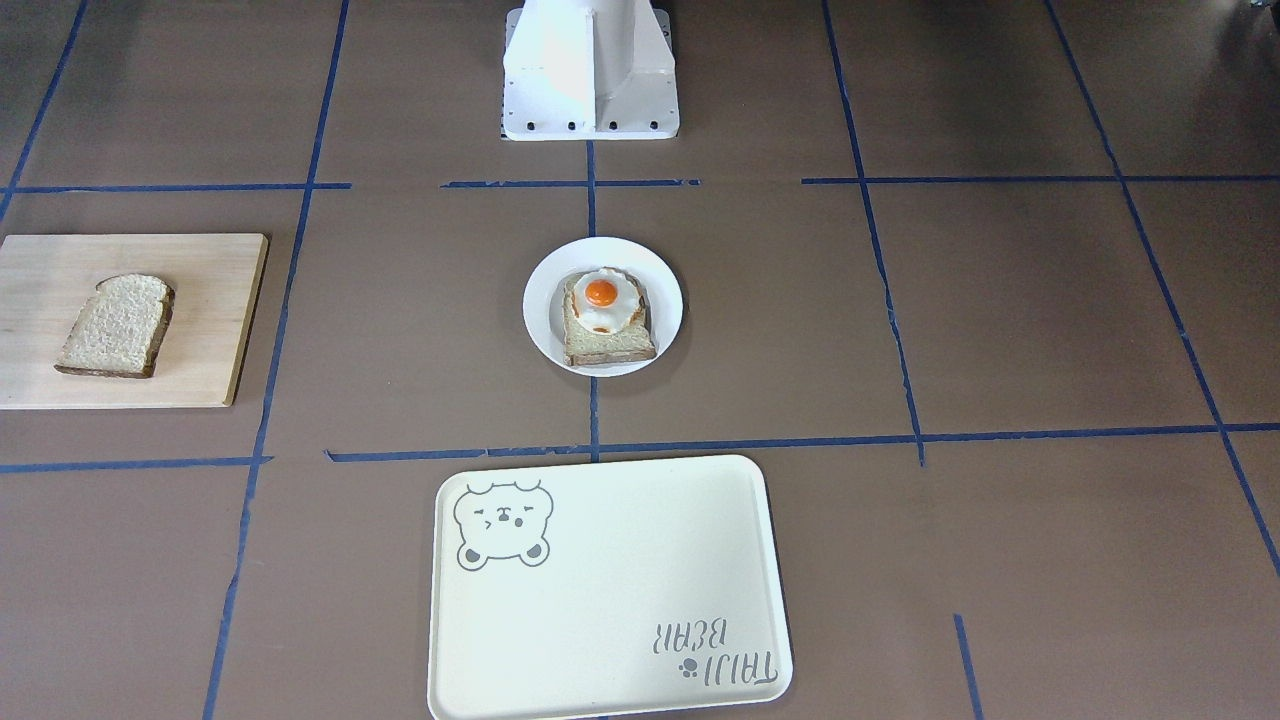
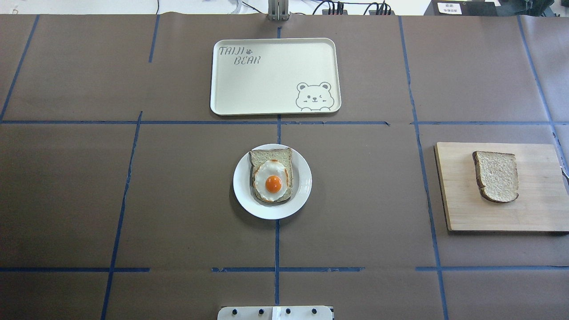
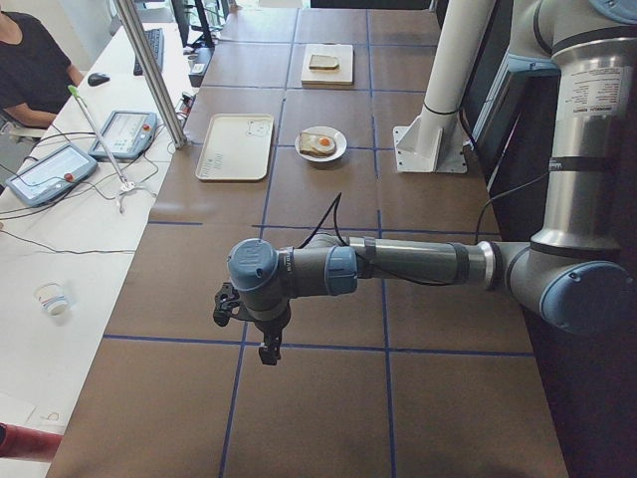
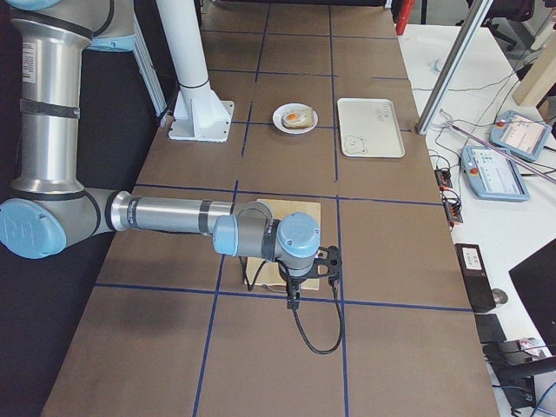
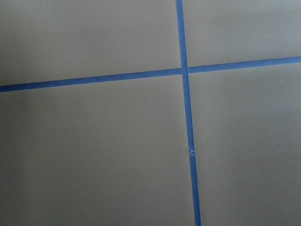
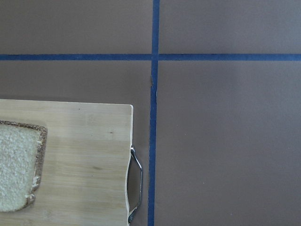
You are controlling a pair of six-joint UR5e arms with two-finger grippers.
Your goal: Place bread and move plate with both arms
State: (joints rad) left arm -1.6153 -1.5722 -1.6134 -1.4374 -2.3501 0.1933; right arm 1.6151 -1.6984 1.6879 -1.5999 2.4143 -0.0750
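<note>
while on the plate (image 2: 304, 180), egg toast (image 2: 271, 177)

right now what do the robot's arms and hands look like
Both the left arm and right arm are silver-grey tubes with light blue joint caps and black bands. A thin black cable loops by each wrist. The left hand and right hand are small and black.

- Robotics lab, bench test setup.
- Table (image 2: 178, 200) has a brown cover, marked into cells with blue tape (image 2: 277, 249).
- Left arm (image 3: 398, 264) and right arm (image 4: 165, 213) are industrial tubular type. A white pedestal (image 4: 187, 78) stands on a plate with bolt heads.
- White side bench (image 3: 90, 299) carries teach pendants (image 3: 48, 171) and a keyboard (image 3: 156, 45). An aluminium post (image 3: 149, 70) stands at the table edge.
- Operator (image 3: 30, 65) is seated at the bench.
</note>
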